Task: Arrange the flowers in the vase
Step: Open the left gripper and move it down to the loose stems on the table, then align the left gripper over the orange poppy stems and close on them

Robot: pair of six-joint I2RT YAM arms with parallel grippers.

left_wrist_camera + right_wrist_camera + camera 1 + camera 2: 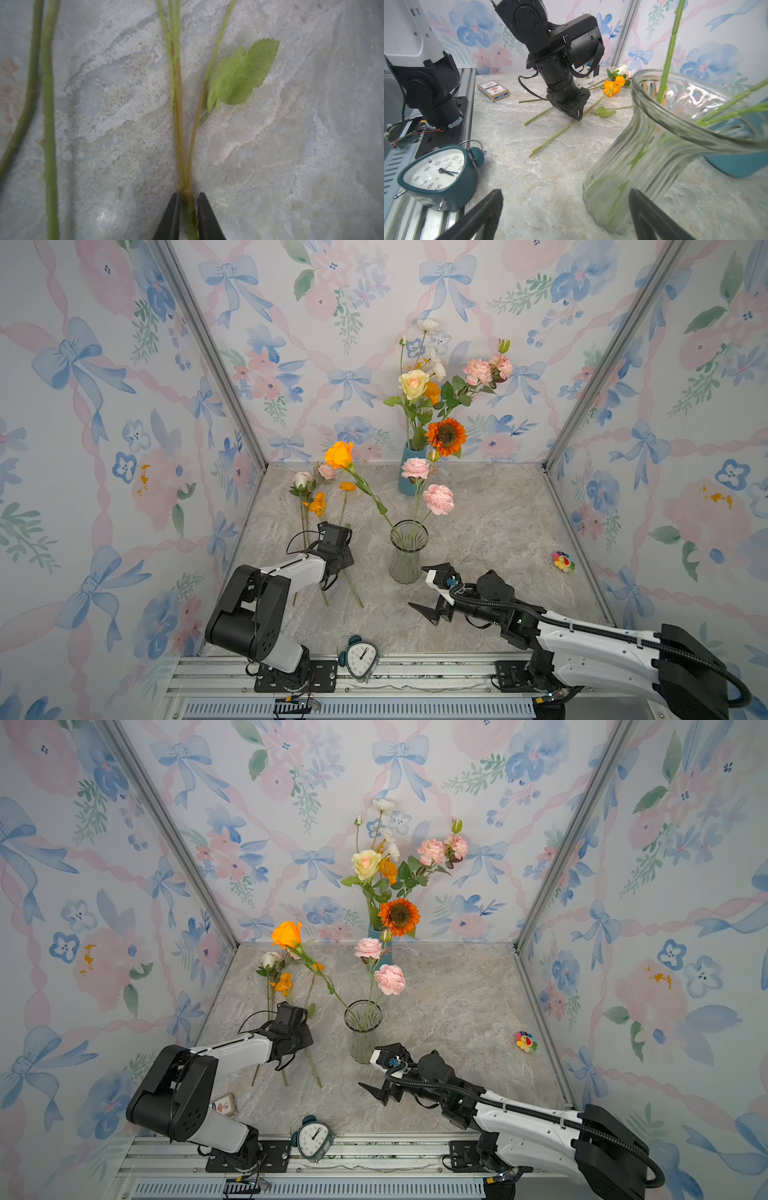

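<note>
The clear glass vase [407, 551] stands mid-table and holds an orange rose [339, 454] and two pink carnations [438, 498]. More flowers lie flat to its left: pale roses [302, 479] and small orange blossoms [318, 504]. My left gripper [188, 199] points down at the table, shut on the branching stem [178, 128] of the orange blossoms [612, 86]. My right gripper [417, 587] is open beside the vase, holding nothing.
A blue vase [411, 479] at the back wall carries a bouquet with an orange sunflower [446, 436]. An alarm clock [360, 657] sits at the front edge, a card box [224, 1104] by the left arm's base, a small plush toy [563, 562] at the right.
</note>
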